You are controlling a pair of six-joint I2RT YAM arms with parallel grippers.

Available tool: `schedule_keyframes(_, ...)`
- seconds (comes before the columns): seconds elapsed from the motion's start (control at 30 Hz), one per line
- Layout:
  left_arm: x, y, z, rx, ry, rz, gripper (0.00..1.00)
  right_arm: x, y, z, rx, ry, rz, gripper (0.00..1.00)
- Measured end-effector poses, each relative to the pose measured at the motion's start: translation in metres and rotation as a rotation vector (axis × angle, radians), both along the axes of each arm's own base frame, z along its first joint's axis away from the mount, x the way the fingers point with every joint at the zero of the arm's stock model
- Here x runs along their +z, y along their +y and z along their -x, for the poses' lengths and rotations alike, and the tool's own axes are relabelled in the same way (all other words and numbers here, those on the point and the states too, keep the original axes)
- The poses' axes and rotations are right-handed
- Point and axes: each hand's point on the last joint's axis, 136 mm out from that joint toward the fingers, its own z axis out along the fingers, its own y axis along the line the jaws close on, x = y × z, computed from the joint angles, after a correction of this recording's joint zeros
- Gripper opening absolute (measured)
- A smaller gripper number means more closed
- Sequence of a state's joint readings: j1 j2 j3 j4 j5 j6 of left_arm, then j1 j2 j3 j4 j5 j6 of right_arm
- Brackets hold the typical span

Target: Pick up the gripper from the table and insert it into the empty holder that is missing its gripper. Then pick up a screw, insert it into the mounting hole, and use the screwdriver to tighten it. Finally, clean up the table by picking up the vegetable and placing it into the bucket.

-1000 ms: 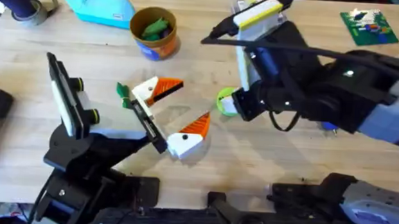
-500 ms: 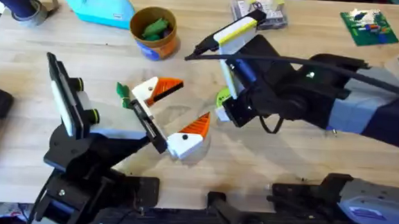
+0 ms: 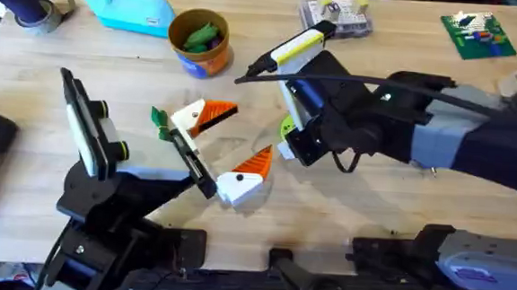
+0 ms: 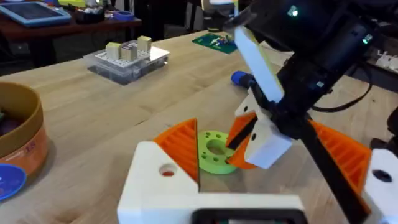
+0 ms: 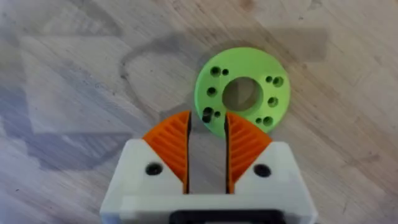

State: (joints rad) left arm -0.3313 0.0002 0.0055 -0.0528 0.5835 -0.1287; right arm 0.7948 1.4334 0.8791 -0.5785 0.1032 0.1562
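Overhead view of a wooden tabletop [image 3: 326, 212]. At the lower left, the left gripper [image 3: 241, 137] rests wide open and holds nothing.

Just beside its far finger lies the vegetable [image 3: 158, 121], slim, bent and dark green. It is probably light, smooth plastic that could roll, so a pinch across its middle looks safest.

The white-and-orange gripper piece [image 3: 204, 116] sits at the end of the left arm's black bar. I cannot tell whether it is seated there or loose. It looks rigid and light, and its flat white block is a firmer hold than the ribbed orange wedge.

Behind these stands the bucket [image 3: 201, 62], with green items inside.

To the right, the right gripper [image 5: 207, 124] points down at the edge of a lime disc [image 5: 245, 62]. Its 2 fingers are a narrow slit apart, with nothing visible between them.
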Motion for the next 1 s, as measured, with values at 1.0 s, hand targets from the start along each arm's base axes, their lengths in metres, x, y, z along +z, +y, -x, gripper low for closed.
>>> schedule_keyframes(1.0, 0.000, 0.000, 0.000, 0.000, 0.000, 0.000, 0.990, -0.013, 0.004, -0.002, 0.200, -0.024, 0.082, 0.179)
